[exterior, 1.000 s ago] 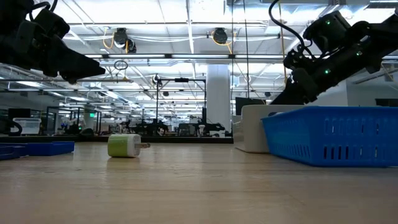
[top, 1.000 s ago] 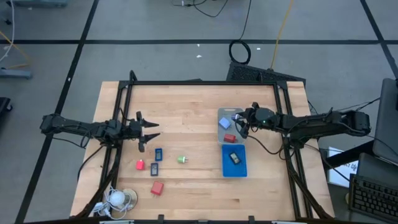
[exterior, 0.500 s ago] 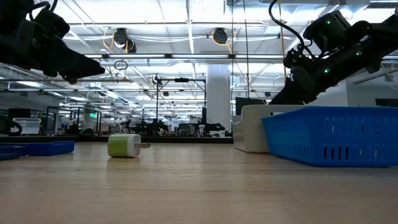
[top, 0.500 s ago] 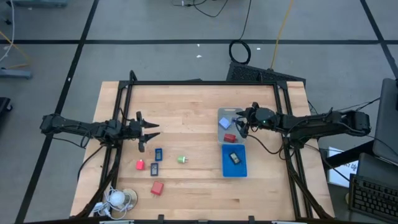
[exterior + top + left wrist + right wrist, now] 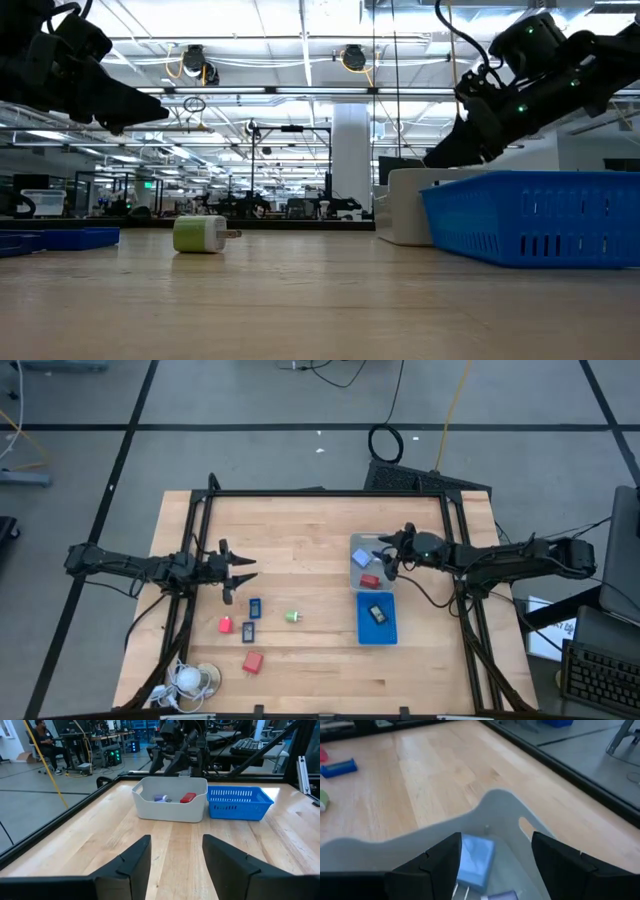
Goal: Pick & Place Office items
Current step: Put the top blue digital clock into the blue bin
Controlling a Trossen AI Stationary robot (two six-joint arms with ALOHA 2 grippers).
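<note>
The right gripper (image 5: 386, 550) is held over the white tray (image 5: 352, 543), fingers spread and empty; it should be lifted straight up so the tray wall is not caught. A light-blue cube (image 5: 476, 859) and red block (image 5: 369, 582) lie inside. The left gripper (image 5: 243, 571) hovers part-open, holding nothing, near the loose items: green bit (image 5: 292, 617), red block (image 5: 252, 661)

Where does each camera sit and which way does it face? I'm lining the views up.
High view: overhead, straight down on the wooden table; both arms show.
Low view: at tabletop height, looking across; blue mesh tray, arms overhead.
Left wrist view: past the open left gripper toward the white plastic bin.
Right wrist view: open right gripper over the bin's light-blue cube.
Shared: both wrist views show the bin.
</note>
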